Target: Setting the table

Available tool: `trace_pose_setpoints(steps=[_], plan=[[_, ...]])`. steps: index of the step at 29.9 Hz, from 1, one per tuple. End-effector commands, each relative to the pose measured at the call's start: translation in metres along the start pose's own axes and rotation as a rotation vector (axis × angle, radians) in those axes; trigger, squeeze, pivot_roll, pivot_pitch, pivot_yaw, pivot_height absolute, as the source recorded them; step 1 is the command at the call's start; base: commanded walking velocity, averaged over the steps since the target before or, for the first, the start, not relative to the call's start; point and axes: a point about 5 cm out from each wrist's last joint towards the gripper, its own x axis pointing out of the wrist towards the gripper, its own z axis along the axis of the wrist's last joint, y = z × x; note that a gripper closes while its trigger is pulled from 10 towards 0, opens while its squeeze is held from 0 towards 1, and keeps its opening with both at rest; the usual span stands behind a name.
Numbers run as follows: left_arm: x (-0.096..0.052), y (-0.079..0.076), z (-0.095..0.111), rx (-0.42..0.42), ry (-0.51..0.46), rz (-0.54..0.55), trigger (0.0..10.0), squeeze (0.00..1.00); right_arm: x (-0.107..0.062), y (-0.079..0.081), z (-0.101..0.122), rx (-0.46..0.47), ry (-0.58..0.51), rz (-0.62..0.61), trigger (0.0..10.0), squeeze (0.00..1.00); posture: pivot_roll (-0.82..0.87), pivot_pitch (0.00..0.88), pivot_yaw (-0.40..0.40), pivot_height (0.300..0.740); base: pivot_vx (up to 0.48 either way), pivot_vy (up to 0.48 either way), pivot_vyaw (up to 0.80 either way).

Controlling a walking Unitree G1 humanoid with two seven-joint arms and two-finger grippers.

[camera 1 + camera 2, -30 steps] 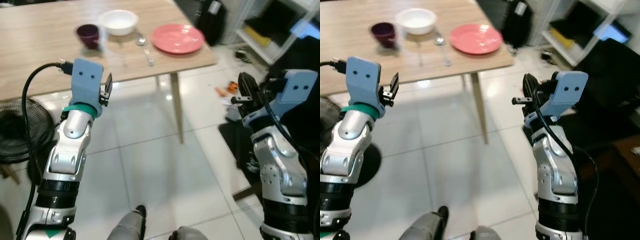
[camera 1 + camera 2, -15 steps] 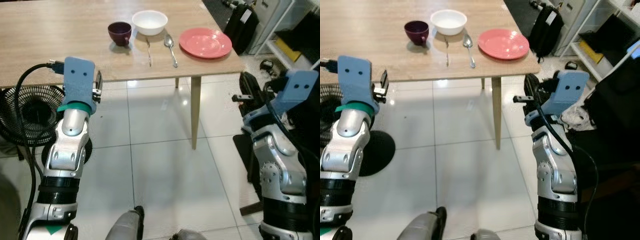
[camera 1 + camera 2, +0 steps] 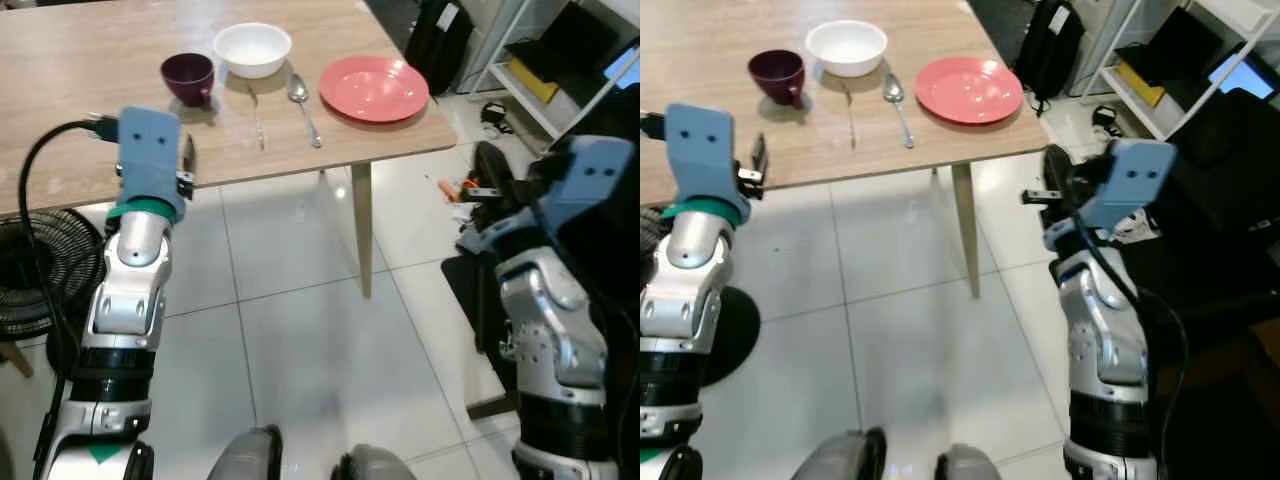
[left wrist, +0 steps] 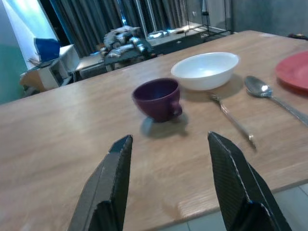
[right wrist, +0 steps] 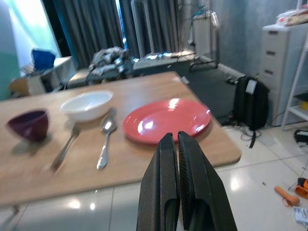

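Observation:
On the wooden table (image 3: 90, 70) stand a dark purple cup (image 3: 187, 76), a white bowl (image 3: 253, 48), a fork (image 3: 257, 115), a spoon (image 3: 303, 100) and a pink plate (image 3: 374, 89), in a row near the front edge. My left gripper (image 3: 187, 160) is raised in front of the table edge below the cup, open with nothing between its fingers (image 4: 115, 178). My right gripper (image 3: 487, 180) hangs shut and empty over the floor, to the right of the table's corner, with its fingers (image 5: 178, 187) pressed together.
A table leg (image 3: 362, 235) stands on the white tiled floor. A black fan (image 3: 25, 270) sits at the left under the table. A black backpack (image 3: 435, 35), shelves (image 3: 560, 60) and small clutter (image 3: 455, 190) lie at the right.
The camera has shifted, so the table and dishes sit more to the left in the picture. Both arms keep much the same raised pose.

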Motion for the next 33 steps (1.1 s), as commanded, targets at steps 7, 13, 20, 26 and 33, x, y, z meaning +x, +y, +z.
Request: trace_pose_setpoints(steps=[7,13,20,26,33], plan=[[0.001,-0.001,-0.001,0.011,0.001,0.005,10.0,0.00,-0.002,-0.005,-0.002,-0.007,0.005,-0.018,10.0,0.00,0.06,0.005,0.039,0.740,0.458,0.000,0.00],[0.002,-0.001,0.000,0.012,0.001,0.003,10.0,0.00,-0.001,-0.005,-0.002,-0.007,0.004,-0.021,10.0,0.00,0.06,0.008,0.038,0.740,0.458,0.000,0.00],[0.002,-0.003,-0.002,0.010,0.011,-0.014,10.0,0.00,-0.001,-0.006,-0.003,-0.015,0.006,-0.022,10.0,0.00,0.06,0.008,0.039,0.740,0.442,0.000,0.00],[0.000,-0.015,-0.005,0.020,0.016,-0.096,10.0,0.00,-0.002,-0.008,-0.004,-0.045,0.011,-0.028,10.0,0.00,0.05,0.009,0.041,0.740,0.124,0.000,0.00],[-0.004,-0.031,-0.015,-0.065,-0.014,-0.138,10.0,0.00,0.002,0.013,-0.012,-0.200,0.016,0.104,10.0,0.00,0.04,0.018,0.026,0.740,0.000,0.000,0.00]])
